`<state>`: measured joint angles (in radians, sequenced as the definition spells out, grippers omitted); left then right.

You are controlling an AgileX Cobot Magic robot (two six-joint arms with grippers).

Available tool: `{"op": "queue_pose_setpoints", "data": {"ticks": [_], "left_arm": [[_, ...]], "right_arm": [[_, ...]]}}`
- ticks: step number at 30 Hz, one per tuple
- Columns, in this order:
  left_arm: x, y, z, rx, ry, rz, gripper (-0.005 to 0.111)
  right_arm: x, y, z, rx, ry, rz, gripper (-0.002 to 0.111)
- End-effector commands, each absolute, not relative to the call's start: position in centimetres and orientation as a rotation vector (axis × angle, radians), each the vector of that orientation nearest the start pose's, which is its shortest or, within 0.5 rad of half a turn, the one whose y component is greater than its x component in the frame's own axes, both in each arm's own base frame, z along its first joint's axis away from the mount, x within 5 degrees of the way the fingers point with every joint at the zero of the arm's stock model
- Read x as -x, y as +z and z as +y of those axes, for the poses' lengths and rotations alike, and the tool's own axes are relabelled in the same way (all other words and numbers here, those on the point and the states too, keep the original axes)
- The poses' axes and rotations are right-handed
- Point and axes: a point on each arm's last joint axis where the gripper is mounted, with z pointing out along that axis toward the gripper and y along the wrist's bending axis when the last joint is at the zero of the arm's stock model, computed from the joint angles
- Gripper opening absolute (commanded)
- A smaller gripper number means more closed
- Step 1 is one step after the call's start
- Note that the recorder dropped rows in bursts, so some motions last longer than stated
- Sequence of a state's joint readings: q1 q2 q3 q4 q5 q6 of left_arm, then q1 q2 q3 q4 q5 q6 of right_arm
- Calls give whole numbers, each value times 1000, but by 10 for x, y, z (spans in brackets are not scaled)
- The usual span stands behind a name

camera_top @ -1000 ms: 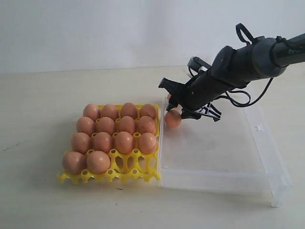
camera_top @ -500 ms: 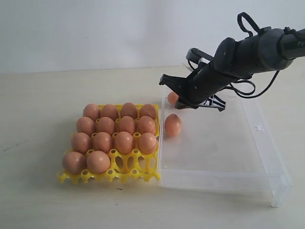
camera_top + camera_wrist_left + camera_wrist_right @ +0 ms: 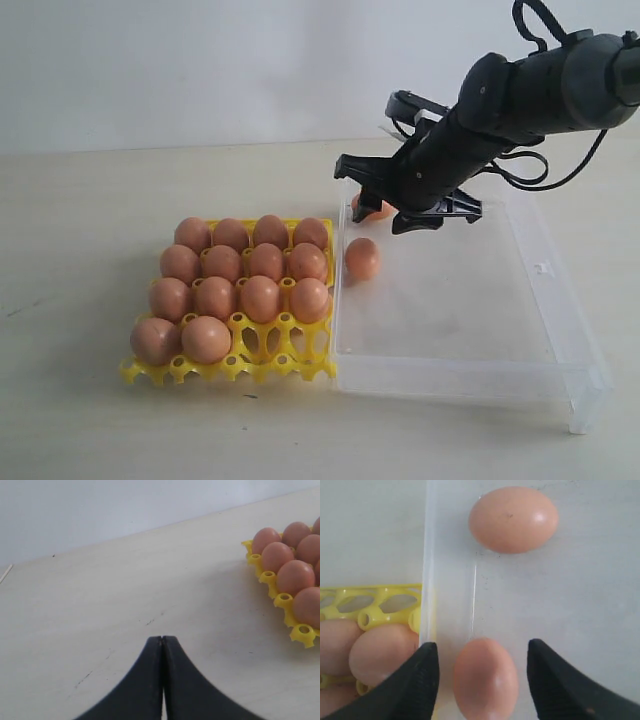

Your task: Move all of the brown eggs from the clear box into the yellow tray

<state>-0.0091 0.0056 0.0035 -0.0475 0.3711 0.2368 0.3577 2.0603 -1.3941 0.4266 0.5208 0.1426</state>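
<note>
- My right gripper point(image 3: 397, 205) hangs over the clear box point(image 3: 470, 310), at the end beside the yellow tray point(image 3: 228, 372).
- Its fingers point(image 3: 415, 685) are spread wide. In the right wrist view one of the brown eggs point(image 3: 485, 680) sits between them with a sliver of gap on each side, so nothing is pinched.
- One finger sits right over the box's low wall. That side is tight.
- A second egg point(image 3: 512, 519) lies on the box floor, apart from the first.
- From outside I see both eggs close to that wall, one in plain sight point(image 3: 362, 258) and one half hidden behind the gripper point(image 3: 375, 211). From there across to the far right wall it's open floor.
- The tray sits hard against the box. I count fourteen eggs seated, and two cups point(image 3: 278, 345) are open at its near-right corner.
- My left gripper point(image 3: 162, 640) has its fingers pressed together over bare bench point(image 3: 90, 605). The tray's edge is off to one side.
</note>
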Motion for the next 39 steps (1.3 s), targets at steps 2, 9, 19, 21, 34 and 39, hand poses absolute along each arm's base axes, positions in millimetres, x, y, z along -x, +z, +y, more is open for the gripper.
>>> {"op": "queue_pose_setpoints", "data": {"ticks": [2,9,19,21,34,39], "left_arm": [[-53,180,-2,-199,109,1838,0],[-53,180,-2,-199,109,1838,0],[-53,181,-2,-198,108,1836,0],[-53,181,-2,-198,108,1836,0],[-53,181,-2,-198,108,1836,0],[-53,181,-2,-198,108,1836,0]], "right_arm": [[-397,159,169,-150,571,2718,54],[-394,136,176,-137,561,2789,54],[-391,111,186,-96,543,2831,17],[-391,115,185,-80,534,2823,0],[-335,188,188,137,472,2274,0],[-289,177,206,382,492,2103,0]]}}
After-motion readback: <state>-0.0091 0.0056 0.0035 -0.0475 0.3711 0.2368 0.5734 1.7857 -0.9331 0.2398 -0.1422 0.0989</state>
